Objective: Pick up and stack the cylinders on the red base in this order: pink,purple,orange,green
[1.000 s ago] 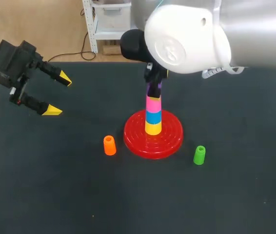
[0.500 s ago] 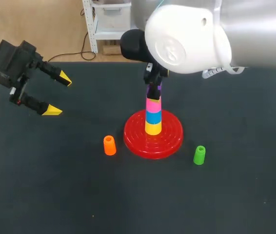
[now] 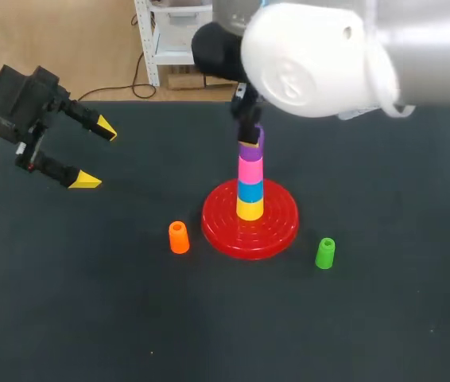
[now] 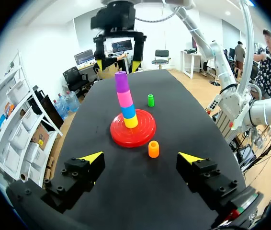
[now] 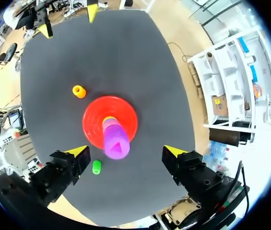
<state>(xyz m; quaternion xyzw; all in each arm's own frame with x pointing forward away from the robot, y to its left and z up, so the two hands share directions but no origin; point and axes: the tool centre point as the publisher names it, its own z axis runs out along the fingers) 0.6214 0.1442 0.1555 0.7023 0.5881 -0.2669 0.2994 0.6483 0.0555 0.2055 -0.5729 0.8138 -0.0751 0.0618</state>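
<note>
The right hand [image 5: 126,151] hangs directly above the stack with its fingers spread wide and nothing held. The purple cylinder [image 3: 250,146] tops the stack below it, clear of both yellow tips. Under the purple come the pink cylinder [image 3: 250,169], a blue cylinder [image 3: 250,191] and a yellow cylinder [image 3: 250,210], all upright on the red base [image 3: 277,235] at the centre of the frame.

By the task's order the orange cylinder [image 3: 179,237] is probably next. It stands upright on the bench [image 3: 90,318], open end up, just beside the base's rim at that rim's lower left, so its long axis is vertical and suits a grasp from above. From the right hand it lies down and towards the left of the frame. That hand looks the nearer one, but it would need to clear the tall stack sideways, and the base rim leaves little room for a finger on that side.

The left hand [image 3: 95,153] sits at the upper left of the frame, well apart from everything. Its fingers are likewise spread and it holds nothing.

The green cylinder [image 3: 325,253] stands upright at the lower right of the base, out of the way.
</note>
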